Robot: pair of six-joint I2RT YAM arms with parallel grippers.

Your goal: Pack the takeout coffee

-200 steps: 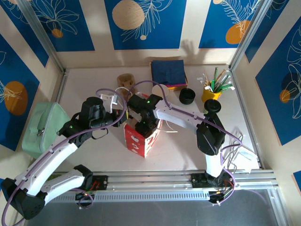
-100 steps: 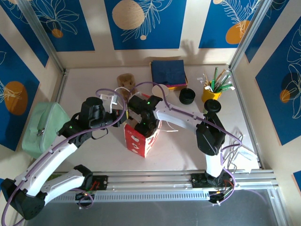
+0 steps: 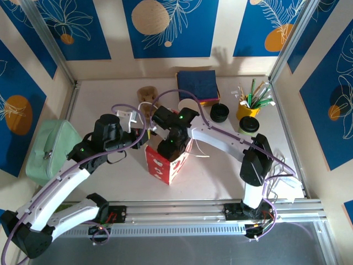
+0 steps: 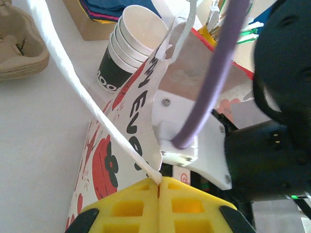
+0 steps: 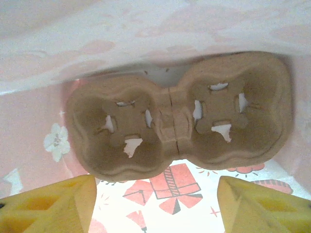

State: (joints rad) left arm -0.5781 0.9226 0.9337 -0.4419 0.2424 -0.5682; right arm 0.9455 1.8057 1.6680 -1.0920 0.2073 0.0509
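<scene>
The takeout coffee (image 3: 249,126), a small white cup under a black lid, stands at the right of the table beside the yellow holder. A red-and-white paper bag (image 3: 164,164) stands upright in the middle. My left gripper (image 3: 144,142) is shut on the bag's white handle (image 4: 97,104), its yellow fingertips (image 4: 170,191) pressed together. My right gripper (image 3: 174,146) reaches into the bag's mouth, open, with its fingers (image 5: 53,204) wide apart. Below it a brown cardboard cup carrier (image 5: 180,126) lies on the bag's floor, touching neither finger.
A stack of lidless white cups (image 3: 187,106) and loose black lids (image 3: 219,112) sit behind the bag. A yellow holder of stirrers (image 3: 248,107), blue napkins (image 3: 197,84) and spare carriers (image 3: 146,94) line the back. A green pouch (image 3: 52,152) lies at the left edge.
My right gripper has opened wider above the carrier in the bag, and that arm's elbow has swung to the right. The left gripper keeps hold of the handle.
</scene>
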